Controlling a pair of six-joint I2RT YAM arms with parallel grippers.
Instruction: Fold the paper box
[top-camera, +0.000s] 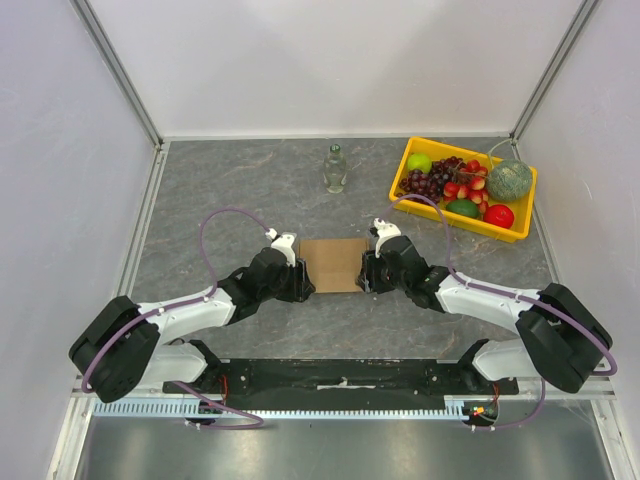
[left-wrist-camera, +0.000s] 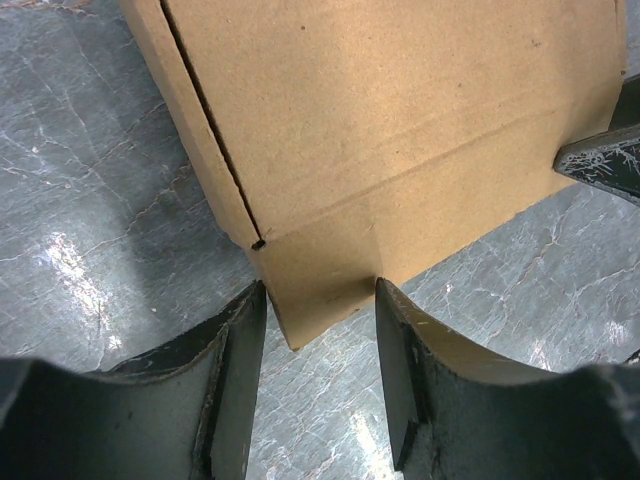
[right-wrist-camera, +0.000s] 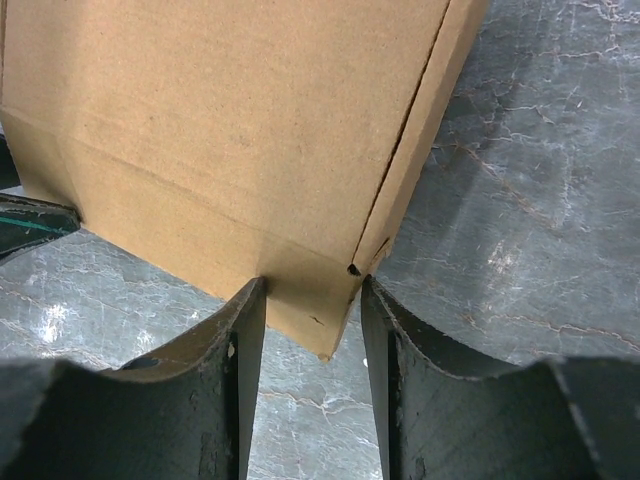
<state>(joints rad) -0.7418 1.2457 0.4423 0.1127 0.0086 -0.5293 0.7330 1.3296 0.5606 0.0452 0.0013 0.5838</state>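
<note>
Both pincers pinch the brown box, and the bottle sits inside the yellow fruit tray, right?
No. The bottle stands on the table outside the yellow fruit tray, as the top view shows. The left pincer and right pincer do pinch the brown box.

Lighting/quality: bright, diffuse overhead light in all three views.
Top view sharp, with only soft shadows under the arms. Wrist views: paper box (left-wrist-camera: 400, 120) evenly lit and crisp; white glare patches on the table (left-wrist-camera: 60, 255) at left of frame; fingers of left gripper (left-wrist-camera: 320, 295) and right gripper (right-wrist-camera: 312, 290) dark and blurred along the bottom edge.
</note>
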